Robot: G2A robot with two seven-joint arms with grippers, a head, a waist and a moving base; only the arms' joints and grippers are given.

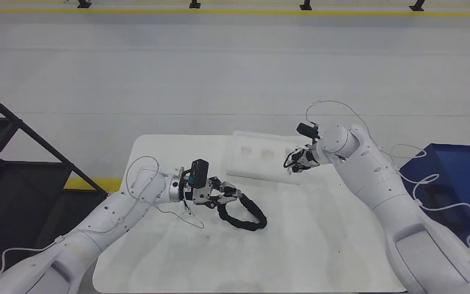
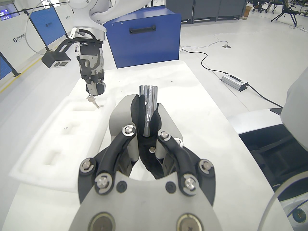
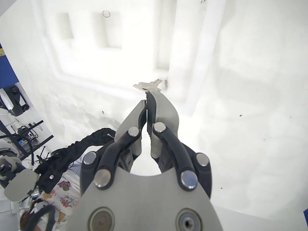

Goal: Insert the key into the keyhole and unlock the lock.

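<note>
one black cable lock with chrome cylinder (image 2: 148,91), one small silver key (image 3: 148,85), one white foam tray (image 1: 257,169), one white table (image 1: 330,242), two grippers: left gripper (image 2: 147,104), right gripper (image 3: 147,98).

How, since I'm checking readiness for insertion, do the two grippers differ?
The left gripper is shut on the lock, around its chrome barrel; the right gripper pinches the small key. The left gripper sits over the table, the right gripper over the foam tray. The left points roughly level, the right steeply down. Both are shut, each holding its part.
</note>
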